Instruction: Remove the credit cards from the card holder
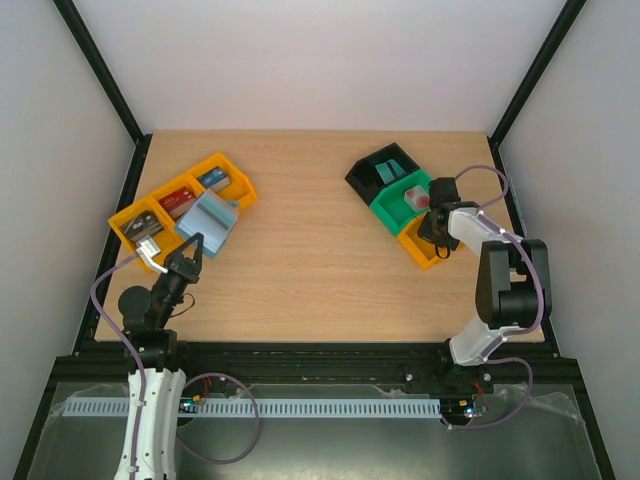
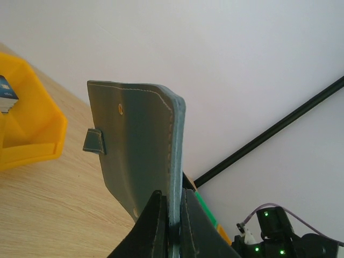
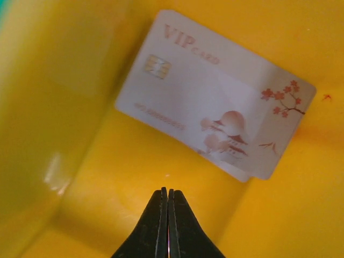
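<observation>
One card holder (image 2: 140,145), two white credit cards (image 3: 215,94), four orange trays (image 2: 32,145), one green tray (image 1: 390,212), one black tray (image 1: 358,178), two arms (image 1: 510,280).

The card holder (image 2: 140,145), grey-blue with a stitched edge and a small tab, stands upright, pinched at its lower edge by the left gripper (image 2: 171,210). A pale, chip-bearing credit card (image 3: 215,94) lies with another in a yellow tray (image 3: 80,161).

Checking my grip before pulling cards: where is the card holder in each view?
Top external: card holder left of centre, in the left pincer, by the yellow tray.
Left wrist: centre, upright, clamped at its lower edge.
Right wrist: not in it.
Shared landmark: the yellow tray, at left wrist's left edge.
</observation>
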You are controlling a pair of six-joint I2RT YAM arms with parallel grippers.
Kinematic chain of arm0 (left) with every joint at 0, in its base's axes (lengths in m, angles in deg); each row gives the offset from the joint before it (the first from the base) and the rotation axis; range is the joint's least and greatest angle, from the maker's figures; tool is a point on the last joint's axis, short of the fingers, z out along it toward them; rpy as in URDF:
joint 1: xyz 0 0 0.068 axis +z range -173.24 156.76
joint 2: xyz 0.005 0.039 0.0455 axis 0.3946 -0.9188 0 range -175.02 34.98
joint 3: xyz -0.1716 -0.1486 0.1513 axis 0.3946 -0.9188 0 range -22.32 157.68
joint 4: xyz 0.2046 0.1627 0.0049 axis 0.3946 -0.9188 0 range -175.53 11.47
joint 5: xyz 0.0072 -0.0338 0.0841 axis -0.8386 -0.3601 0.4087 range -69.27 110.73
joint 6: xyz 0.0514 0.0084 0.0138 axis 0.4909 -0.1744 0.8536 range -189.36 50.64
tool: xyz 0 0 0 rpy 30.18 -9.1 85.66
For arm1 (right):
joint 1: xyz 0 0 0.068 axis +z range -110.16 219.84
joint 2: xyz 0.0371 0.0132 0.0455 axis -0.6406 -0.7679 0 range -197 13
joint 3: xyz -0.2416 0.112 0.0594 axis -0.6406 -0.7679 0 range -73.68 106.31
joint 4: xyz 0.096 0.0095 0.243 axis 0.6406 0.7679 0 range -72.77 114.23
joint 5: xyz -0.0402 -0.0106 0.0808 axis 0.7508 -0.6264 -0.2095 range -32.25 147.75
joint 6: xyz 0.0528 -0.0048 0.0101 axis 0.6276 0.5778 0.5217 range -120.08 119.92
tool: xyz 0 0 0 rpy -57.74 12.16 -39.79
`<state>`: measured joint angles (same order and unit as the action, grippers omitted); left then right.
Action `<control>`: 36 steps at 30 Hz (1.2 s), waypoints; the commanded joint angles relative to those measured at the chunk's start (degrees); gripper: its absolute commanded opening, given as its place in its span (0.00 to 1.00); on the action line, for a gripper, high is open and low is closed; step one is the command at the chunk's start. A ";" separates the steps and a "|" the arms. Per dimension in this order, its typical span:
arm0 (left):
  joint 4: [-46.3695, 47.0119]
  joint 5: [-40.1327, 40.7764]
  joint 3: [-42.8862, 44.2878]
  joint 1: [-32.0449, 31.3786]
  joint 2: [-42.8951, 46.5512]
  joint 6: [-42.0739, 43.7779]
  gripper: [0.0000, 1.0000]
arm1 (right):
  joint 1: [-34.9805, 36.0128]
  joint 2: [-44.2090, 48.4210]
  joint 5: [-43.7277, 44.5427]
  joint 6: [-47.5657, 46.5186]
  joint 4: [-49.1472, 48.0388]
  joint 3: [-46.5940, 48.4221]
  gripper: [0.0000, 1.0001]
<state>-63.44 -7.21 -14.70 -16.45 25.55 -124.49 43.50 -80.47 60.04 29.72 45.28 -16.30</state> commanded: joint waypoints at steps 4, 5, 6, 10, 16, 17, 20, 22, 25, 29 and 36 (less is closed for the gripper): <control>2.62 0.35 -0.25 0.31 0.38 -0.24 0.02 | -3.31 -4.28 1.78 -0.27 -1.67 3.63 0.01; 2.62 0.37 -0.24 0.37 0.38 -0.21 0.02 | -3.31 -4.75 1.60 -0.25 -2.01 4.05 0.02; 2.63 0.35 -0.23 0.41 0.31 -0.24 0.02 | -3.31 -5.29 1.55 -0.33 -2.36 4.35 0.02; 2.49 0.37 -0.26 0.41 -0.18 -0.15 0.02 | -3.57 -7.35 3.60 -0.38 -2.74 5.20 0.02; 4.97 -2.59 -0.13 0.55 -0.95 0.16 0.02 | -3.62 -2.99 2.59 -0.80 -2.50 7.34 0.02; 5.59 -3.62 -0.07 0.47 -1.08 0.08 0.02 | -3.58 -1.52 2.34 -1.07 -2.22 7.65 0.02; 8.35 -6.55 0.15 0.54 -1.74 0.03 0.02 | -2.73 4.27 2.21 -2.10 -1.96 8.30 0.05; 10.91 -8.88 0.43 0.51 -2.45 -0.27 0.02 | -0.11 9.07 2.00 -5.06 -3.14 8.52 0.10; 17.78 -14.42 1.53 -0.04 -4.74 1.13 0.02 | 6.81 15.95 -4.54 -12.87 -7.10 8.49 0.25; 18.56 -24.99 7.34 -3.59 -9.26 17.77 0.02 | 15.40 19.95 -26.03 -17.65 -13.81 8.28 0.63; 10.07 -33.44 14.52 -5.60 -11.03 32.72 0.02 | 26.90 22.19 -66.69 -12.40 -41.09 3.50 0.99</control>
<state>-53.43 -34.19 -3.75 -21.33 14.84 -101.63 65.57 -59.90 19.80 15.56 23.38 -9.35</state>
